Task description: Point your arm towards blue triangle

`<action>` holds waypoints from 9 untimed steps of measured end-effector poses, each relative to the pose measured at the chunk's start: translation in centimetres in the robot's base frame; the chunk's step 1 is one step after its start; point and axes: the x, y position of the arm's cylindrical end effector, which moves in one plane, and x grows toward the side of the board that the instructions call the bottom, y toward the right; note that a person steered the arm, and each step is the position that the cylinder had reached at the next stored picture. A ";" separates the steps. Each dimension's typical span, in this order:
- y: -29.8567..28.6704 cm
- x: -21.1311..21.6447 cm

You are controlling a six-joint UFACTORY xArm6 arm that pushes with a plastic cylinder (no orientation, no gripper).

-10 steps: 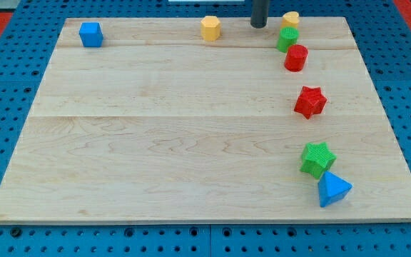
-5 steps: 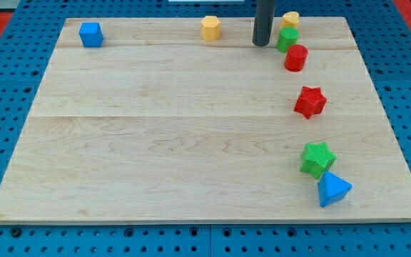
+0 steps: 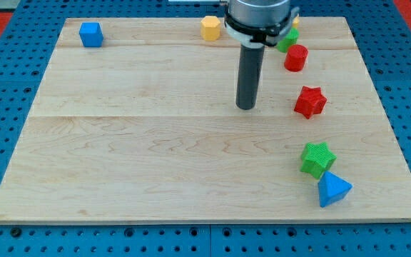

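Observation:
The blue triangle (image 3: 332,190) lies near the board's bottom right corner, touching the green star (image 3: 317,158) just above it. My tip (image 3: 245,108) rests on the board near the middle, left of the red star (image 3: 310,101). The tip is well up and left of the blue triangle, apart from every block.
A red cylinder (image 3: 295,57), a green block (image 3: 287,40) and a partly hidden yellow block (image 3: 293,19) stand at the top right behind the arm. A yellow hexagon (image 3: 210,28) sits at the top middle, a blue cube (image 3: 90,33) at the top left. The wooden board (image 3: 120,143) lies on a blue pegboard.
My tip has slid from the top edge beside the yellow and green blocks down towards the view's bottom, to the board's middle. No block has moved.

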 end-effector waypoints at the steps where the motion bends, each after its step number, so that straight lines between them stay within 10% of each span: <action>1: 1.7 1.4; 5: 16.6 5.7; 9: 11.3 12.1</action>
